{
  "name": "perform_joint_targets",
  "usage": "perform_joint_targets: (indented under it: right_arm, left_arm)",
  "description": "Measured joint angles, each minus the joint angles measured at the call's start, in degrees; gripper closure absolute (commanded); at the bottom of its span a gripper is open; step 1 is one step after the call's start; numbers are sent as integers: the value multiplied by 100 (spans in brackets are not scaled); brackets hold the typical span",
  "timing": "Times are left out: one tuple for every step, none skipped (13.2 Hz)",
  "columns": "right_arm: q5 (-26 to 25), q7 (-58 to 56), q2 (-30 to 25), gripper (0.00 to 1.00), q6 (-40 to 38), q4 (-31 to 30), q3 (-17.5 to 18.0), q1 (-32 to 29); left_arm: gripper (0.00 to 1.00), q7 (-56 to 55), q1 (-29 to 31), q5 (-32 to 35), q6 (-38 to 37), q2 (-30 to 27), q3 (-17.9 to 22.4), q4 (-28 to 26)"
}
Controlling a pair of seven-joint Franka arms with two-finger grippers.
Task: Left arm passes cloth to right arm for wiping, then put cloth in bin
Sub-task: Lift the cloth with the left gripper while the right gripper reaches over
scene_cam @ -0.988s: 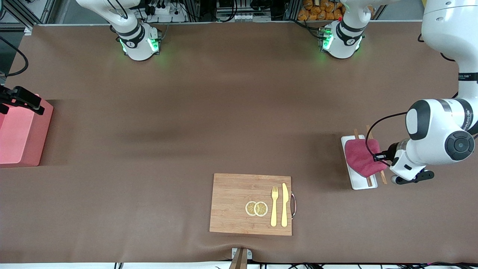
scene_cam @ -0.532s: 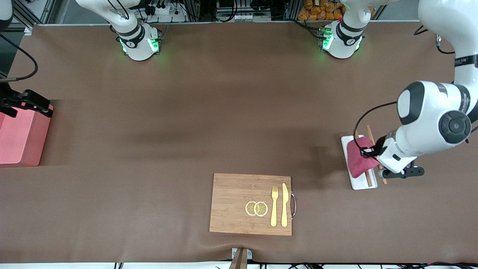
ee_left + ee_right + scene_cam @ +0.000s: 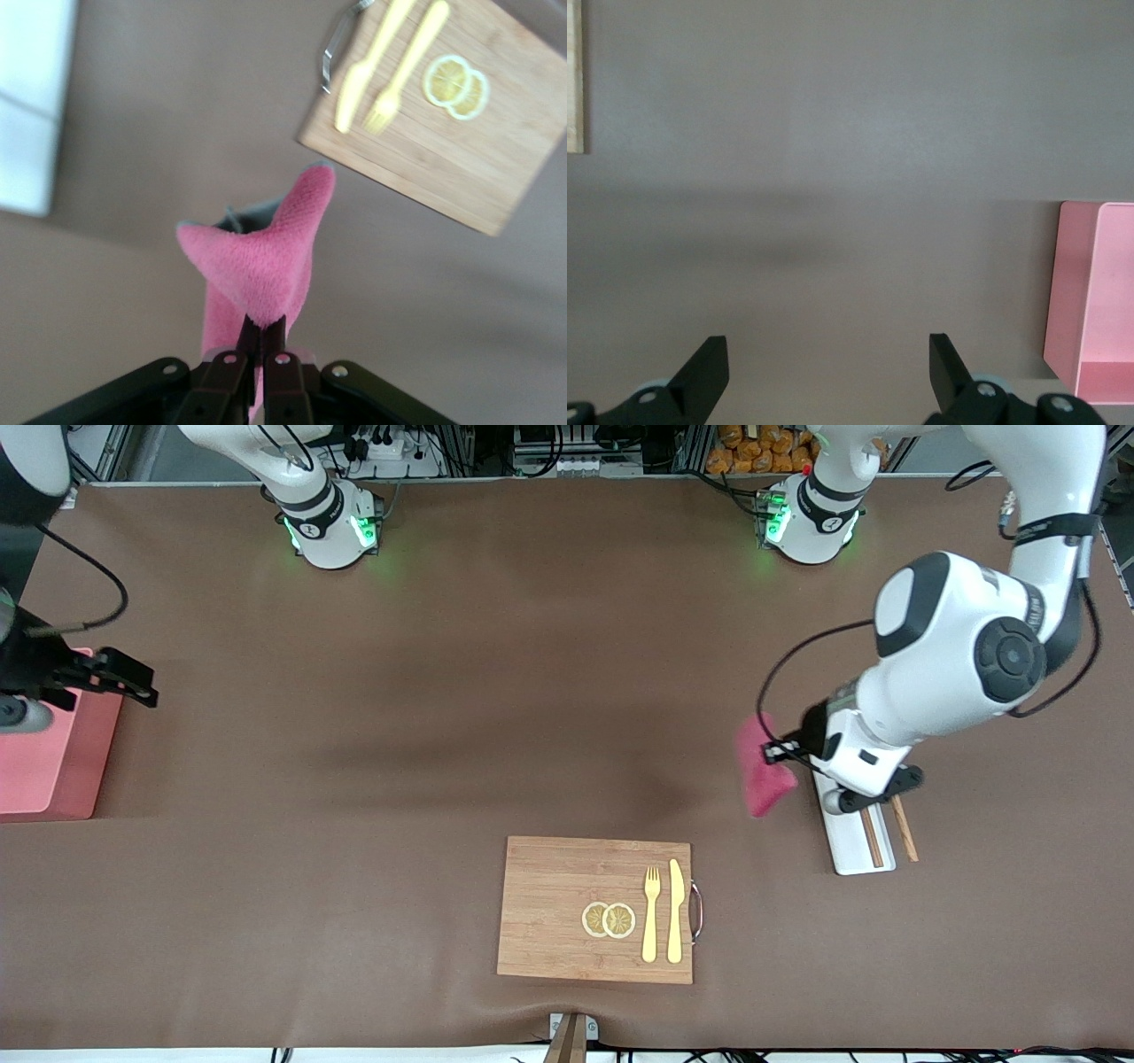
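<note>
The magenta-pink cloth (image 3: 762, 775) hangs in the air from my left gripper (image 3: 781, 754), over bare table beside the narrow rack. In the left wrist view the fingers are shut on a corner of the cloth (image 3: 262, 266), which rises lumpy above the left gripper (image 3: 262, 335). My right gripper (image 3: 120, 680) is at the right arm's end of the table, by the edge of the salmon-pink bin (image 3: 44, 757). In the right wrist view the right gripper (image 3: 828, 352) is open and empty over bare table, with the bin (image 3: 1090, 292) at the side.
A wooden cutting board (image 3: 549, 903) with a yellow fork (image 3: 650, 917), a yellow knife (image 3: 675, 911) and lemon slices (image 3: 609, 919) lies near the front edge. Two wooden bars are held up over the white base of a rack.
My left gripper has lifted the cloth off the rack and carried it toward the table's middle. My right gripper has shifted a little away from the bin toward the middle.
</note>
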Motion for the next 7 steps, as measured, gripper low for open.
perform_joint_targets:
  right_arm:
    - [0,-139,73,0,-38,1,1,36]
    - [0,-204,95,0,-175,3,3,106]
    - [10,-209,94,0,-319,9,4,168]
    - [74,-180,98,0,-442,6,4,219]
    - [248,34,113,0,-552,-4,3,276]
    - [523,605,145,0,-632,-15,6,349]
    - [904,1367,197,0,-739,-26,8,426]
  left_arm:
    - [100,-389,-85,-256,99,7,-74,38]
    - [100,-775,-231,-430,264,23,-103,71]
    - [100,-1210,-411,-550,483,53,-114,89]
    - [100,-1692,-610,-673,795,110,-123,109]
    - [100,-2136,-831,-810,1184,206,-130,167]
    - [100,-2611,-1099,-909,1577,348,-132,287]
    - [100,-3135,-1384,-935,1963,523,-132,446]
